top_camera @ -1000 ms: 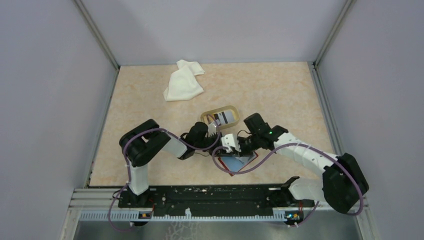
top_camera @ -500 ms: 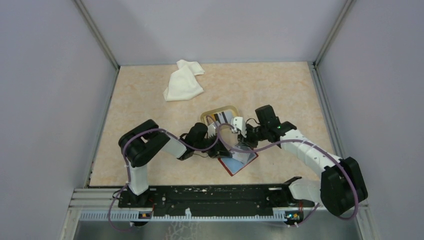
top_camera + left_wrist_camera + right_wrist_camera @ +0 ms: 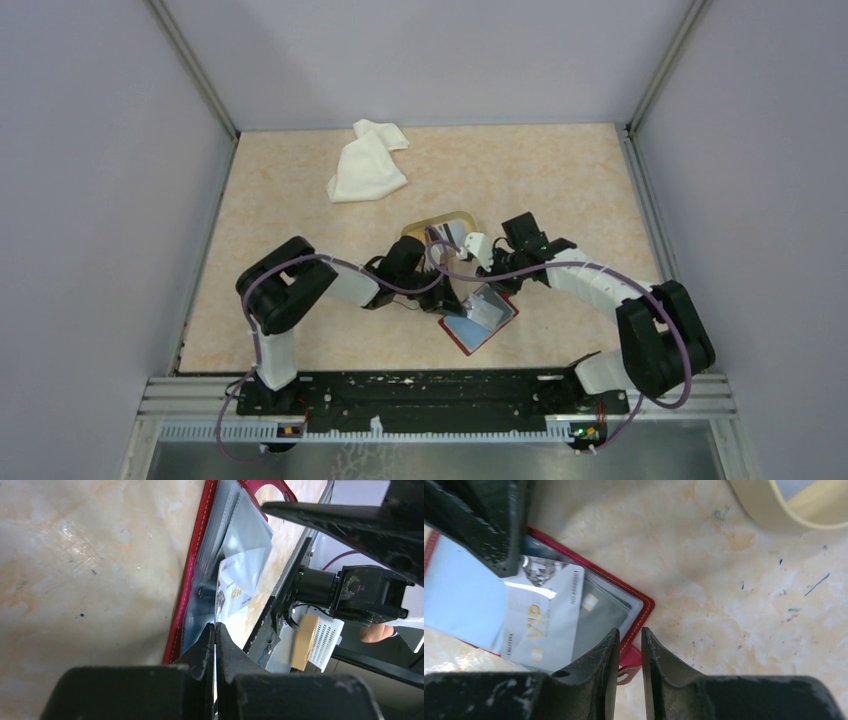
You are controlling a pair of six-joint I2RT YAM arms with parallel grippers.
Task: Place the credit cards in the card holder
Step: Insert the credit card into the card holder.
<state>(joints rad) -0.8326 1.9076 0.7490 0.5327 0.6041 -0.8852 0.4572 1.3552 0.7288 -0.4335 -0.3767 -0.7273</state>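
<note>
Open card holder [image 3: 478, 322] lies flat btwn the two arms. L gripper [image 3: 215, 629] is closed tight at the holder's red edge, tips against the clear pockets [image 3: 245, 535]; a card's edge is pinched. R gripper [image 3: 628, 639] is over the holder's red corner, jaws a narrow slit apart, nothing clearly clamped. Silver VIP card [image 3: 541, 625] lies over the pockets, its edge pinched in the L gripper. Tan dish [image 3: 769, 510] lies just beyond the holder.
</note>
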